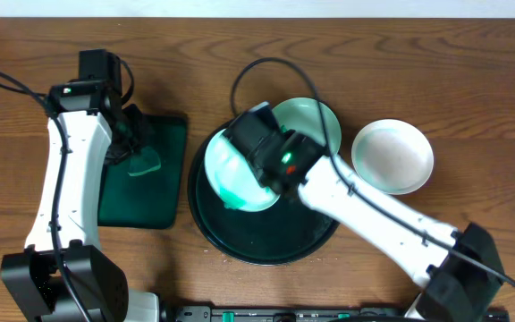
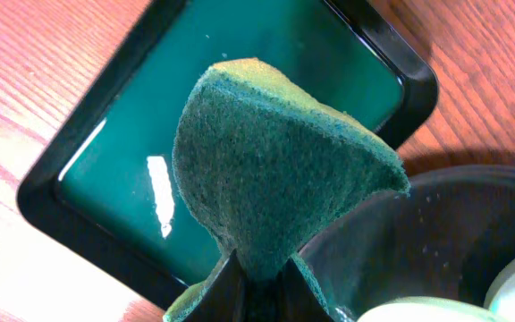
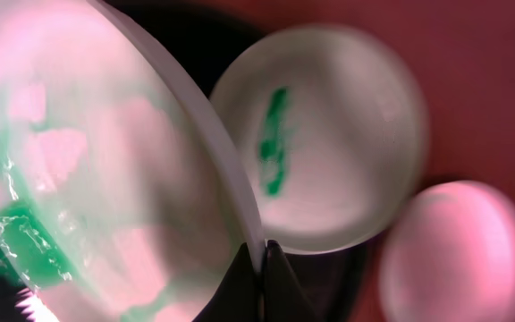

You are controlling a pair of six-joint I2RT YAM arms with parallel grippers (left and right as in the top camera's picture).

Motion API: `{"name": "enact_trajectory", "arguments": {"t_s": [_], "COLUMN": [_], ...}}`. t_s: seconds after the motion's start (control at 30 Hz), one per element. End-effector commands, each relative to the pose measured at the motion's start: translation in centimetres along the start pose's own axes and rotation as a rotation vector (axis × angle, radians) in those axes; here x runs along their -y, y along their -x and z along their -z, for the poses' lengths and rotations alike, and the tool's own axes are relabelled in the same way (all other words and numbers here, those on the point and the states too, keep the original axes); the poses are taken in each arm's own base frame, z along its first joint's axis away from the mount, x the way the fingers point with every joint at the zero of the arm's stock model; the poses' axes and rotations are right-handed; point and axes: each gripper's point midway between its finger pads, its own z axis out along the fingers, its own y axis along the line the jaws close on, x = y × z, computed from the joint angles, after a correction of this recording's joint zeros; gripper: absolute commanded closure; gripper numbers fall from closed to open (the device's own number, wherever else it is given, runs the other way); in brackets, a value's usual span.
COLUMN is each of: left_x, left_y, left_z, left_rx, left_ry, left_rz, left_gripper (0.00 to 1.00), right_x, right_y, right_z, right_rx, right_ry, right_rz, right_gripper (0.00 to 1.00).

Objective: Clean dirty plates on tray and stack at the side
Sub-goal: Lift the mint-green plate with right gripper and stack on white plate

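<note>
Shows, at left, the left gripper [image 2: 253,293] clenched on a green scouring pad [image 2: 275,170] above a dark green rectangular tray [image 2: 105,152]. Centre: right gripper [image 3: 262,268] pinching the rim of a tilted green-smeared plate [image 3: 105,161] over the black round tray [image 1: 266,246]. Second smeared plate [image 1: 316,121] at its far right. Third plate [image 1: 392,156], unsmeared, on the table just right.

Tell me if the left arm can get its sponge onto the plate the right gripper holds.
Probably yes. The held plate hangs over the left side of the black tray, with the right gripper pinching its rim; nothing tall stands between it and the left gripper with its sponge.
</note>
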Motion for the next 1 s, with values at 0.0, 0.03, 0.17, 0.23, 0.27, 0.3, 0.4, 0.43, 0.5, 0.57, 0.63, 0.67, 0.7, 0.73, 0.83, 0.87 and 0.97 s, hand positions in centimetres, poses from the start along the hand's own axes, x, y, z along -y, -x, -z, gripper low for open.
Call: {"name": "enact_trajectory", "arguments": {"t_s": [0.0, 0.03, 0.17, 0.23, 0.27, 0.3, 0.4, 0.43, 0.5, 0.57, 0.63, 0.67, 0.7, 0.73, 0.83, 0.87, 0.97], "left_x": [-0.6, -0.7, -1.1, -1.1, -1.1, -1.1, -1.1, -1.1, -1.1, -1.1, -1.1, -1.1, -1.1, -1.1, -1.1, -1.1, -1.0], "left_y": [1.0, 1.1, 1.4, 1.4, 1.4, 1.4, 1.4, 1.4, 1.4, 1.4, 1.4, 1.4, 1.5, 1.5, 1.5, 1.5, 1.5], "left_z": [0.4, 0.3, 0.3, 0.3, 0.3, 0.3, 0.3, 0.3, 0.3, 0.3, 0.3, 0.3, 0.3, 0.3, 0.3, 0.3, 0.3], "left_rx": [0.023, 0.027, 0.032, 0.031, 0.03, 0.031, 0.03, 0.03, 0.03, 0.03, 0.03, 0.032, 0.033, 0.033, 0.033, 0.034, 0.035], "left_ry": [-0.001, -0.002, -0.002, -0.001, 0.0, -0.001, -0.001, 0.0, -0.001, -0.001, -0.001, -0.001, -0.002, -0.002, -0.002, -0.002, -0.003], "left_rz": [0.007, 0.013, 0.025, 0.026, 0.026, 0.026, 0.026, 0.026, 0.026, 0.026, 0.026, 0.026, 0.026, 0.026, 0.026, 0.026, 0.026], "left_gripper": [0.93, 0.93, 0.93, 0.93, 0.93, 0.93, 0.93, 0.93, 0.93, 0.93, 0.93, 0.93, 0.93, 0.93, 0.93, 0.93, 0.93], "right_x": [2.9, 2.8, 1.9, 1.8, 1.9, 1.9, 1.5, 1.4, 1.2, 0.8, -0.1, -0.5, -0.9, -1.3, -2.6, -2.8, -2.1], "right_y": [2.6, 2.8, 3.5, 3.9, 4.2, 4.3, 4.4, 4.3, 4.3, 4.1, 3.6, 3.3, 2.9, 2.3, 0.8, 0.6, 0.6], "right_z": [3.9, 4.7, 8.5, 10.6, 12.4, 13.4, 15.2, 15.3, 15.1, 14.4, 12.4, 11.4, 10.1, 8.5, 5.1, 4.5, 2.4], "right_rx": [0.197, 0.226, 0.358, 0.433, 0.492, 0.525, 0.582, 0.585, 0.583, 0.566, 0.497, 0.464, 0.42, 0.365, 0.202, 0.162, 0.025], "right_ry": [-0.345, -0.382, -0.535, -0.625, -0.699, -0.74, -0.796, -0.793, -0.777, -0.733, -0.617, -0.565, -0.492, -0.397, -0.148, -0.09, 0.112], "right_rz": [0.07, 0.087, 0.15, 0.164, 0.166, 0.165, 0.17, 0.171, 0.171, 0.166, 0.179, 0.178, 0.157, 0.095, -0.088, -0.113, -0.211], "right_gripper": [0.99, 0.99, 0.99, 0.99, 0.99, 0.99, 0.99, 0.99, 0.99, 0.99, 0.99, 0.99, 0.99, 0.99, 0.99, 0.99, 0.99]}}
